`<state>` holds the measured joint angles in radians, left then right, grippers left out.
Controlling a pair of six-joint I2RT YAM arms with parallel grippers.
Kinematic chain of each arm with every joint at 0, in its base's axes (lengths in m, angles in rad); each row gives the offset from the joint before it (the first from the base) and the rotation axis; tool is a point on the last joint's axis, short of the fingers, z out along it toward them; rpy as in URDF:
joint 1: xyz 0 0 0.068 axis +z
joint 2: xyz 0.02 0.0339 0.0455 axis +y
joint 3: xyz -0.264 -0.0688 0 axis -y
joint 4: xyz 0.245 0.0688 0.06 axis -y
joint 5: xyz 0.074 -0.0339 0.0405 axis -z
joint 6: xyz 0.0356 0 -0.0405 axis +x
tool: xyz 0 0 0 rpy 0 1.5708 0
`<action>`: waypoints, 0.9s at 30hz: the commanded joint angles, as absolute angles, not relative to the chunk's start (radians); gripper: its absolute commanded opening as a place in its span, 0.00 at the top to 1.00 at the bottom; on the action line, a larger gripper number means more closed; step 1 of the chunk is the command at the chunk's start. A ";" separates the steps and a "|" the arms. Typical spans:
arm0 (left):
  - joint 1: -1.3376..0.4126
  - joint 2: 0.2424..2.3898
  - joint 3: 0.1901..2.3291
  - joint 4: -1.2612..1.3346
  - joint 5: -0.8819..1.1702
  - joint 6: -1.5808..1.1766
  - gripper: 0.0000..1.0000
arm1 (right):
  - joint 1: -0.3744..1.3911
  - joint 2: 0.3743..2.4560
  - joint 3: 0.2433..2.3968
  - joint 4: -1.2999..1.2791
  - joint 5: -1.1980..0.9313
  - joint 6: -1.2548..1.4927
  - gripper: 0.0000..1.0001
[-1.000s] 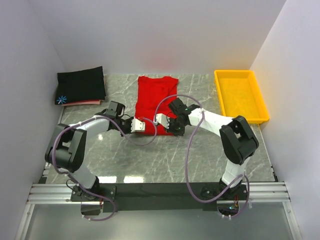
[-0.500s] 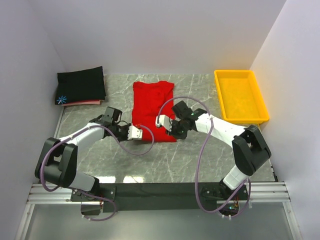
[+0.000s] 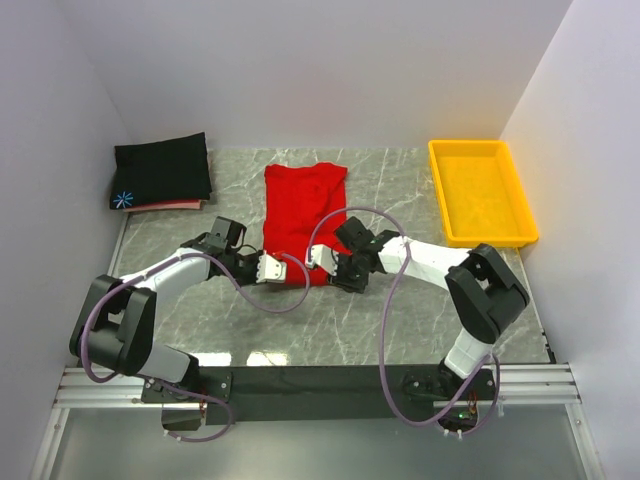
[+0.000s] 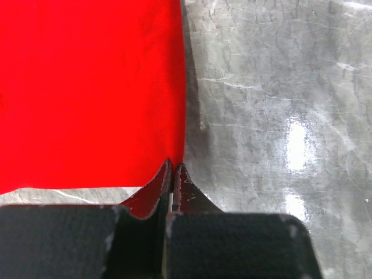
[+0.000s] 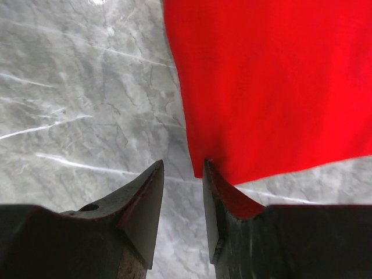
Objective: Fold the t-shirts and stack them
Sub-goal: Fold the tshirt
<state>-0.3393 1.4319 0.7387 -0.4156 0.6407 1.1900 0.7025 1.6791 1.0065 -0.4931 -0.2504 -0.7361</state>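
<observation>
- Pinching with my left gripper (image 4: pixel 174 167), I had both fingers pressed flat together on the near left corner of the plain bright red cloth t-shirt (image 3: pixel 303 212). Only the left wrist view showed that nip, with the hem running straight into the closed tips.
- My right gripper (image 5: pixel 183 170) stood parted, with bare stone showing in the gap. The red shirt's near right corner lay against the outer side of one finger (image 5: pixel 218 209), not between the two. From overhead I could not tell this.
- The top view gave what neither wrist view did. The red shirt lay as a tall, slightly rumpled rectangle in the middle of the grey marble table (image 3: pixel 300 330). Its near edge reached both grippers, which sat close together, mine on the left at one corner and mine on the right at the other.
- Overhead too, the folded black cloth t-shirt with a small blue-white starburst mark (image 3: pixel 160 170) rested on the pale pink cloth t-shirt (image 3: pixel 165 206). Only a thin edge of the pink one peeked out. That pile sat in the far left corner, well apart from the red shirt.
- The yellow plastic rectangular tray (image 3: pixel 442 200) sat at the far right, beside the wall.
- Both wrist views held only red cloth, marble and my own fingers.
</observation>
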 commanded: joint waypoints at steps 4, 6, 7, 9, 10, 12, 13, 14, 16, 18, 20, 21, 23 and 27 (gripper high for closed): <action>-0.350 1.427 0.727 -0.405 0.646 1.170 0.99 | 0.712 1.721 0.985 -0.439 -0.238 -0.727 0.60; -0.353 1.428 0.726 -0.403 0.643 1.167 0.99 | 0.712 1.746 1.003 -0.462 -0.244 -0.727 0.66; -0.353 1.425 0.726 -0.402 0.643 1.166 0.99 | 0.712 1.755 1.014 -0.471 -0.247 -0.723 0.69; -0.354 1.420 0.721 -0.397 0.641 1.164 0.99 | 0.712 1.778 1.037 -0.495 -0.250 -0.709 0.86; -0.356 1.419 0.721 -0.396 0.643 1.166 0.99 | 0.712 1.782 1.043 -0.500 -0.250 -0.703 0.93; -0.356 1.419 0.719 -0.396 0.641 1.164 0.99 | 0.710 1.786 1.049 -0.508 -0.252 -0.696 1.00; -0.356 1.420 0.721 -0.397 0.641 1.166 0.99 | 0.710 1.786 1.051 -0.512 -0.258 -0.690 1.00; -0.356 1.417 0.721 -0.397 0.640 1.166 0.99 | 0.709 1.781 1.052 -0.521 -0.262 -0.687 1.00; -0.356 1.407 0.721 -0.400 0.641 1.166 0.99 | 0.707 1.758 1.057 -0.535 -0.275 -0.675 1.00; -0.356 1.390 0.719 -0.408 0.647 1.166 0.99 | 0.709 1.714 1.055 -0.552 -0.287 -0.667 1.00; -0.356 1.373 0.715 -0.417 0.652 1.169 0.99 | 0.709 1.655 1.048 -0.575 -0.311 -0.664 1.00; -0.356 1.356 0.715 -0.423 0.660 1.172 0.99 | 0.709 1.635 1.045 -0.584 -0.319 -0.666 1.00; -0.356 1.338 0.710 -0.454 0.667 1.177 0.99 | 0.710 1.588 1.035 -0.616 -0.337 -0.673 1.00; -0.356 1.287 0.707 -0.515 0.684 1.180 0.99 | 0.713 1.528 1.020 -0.652 -0.348 -0.669 1.00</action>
<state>-0.3496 1.3350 0.7147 -0.4488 0.6331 1.1671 0.7036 1.6032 1.0348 -0.5900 -0.3069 -0.6823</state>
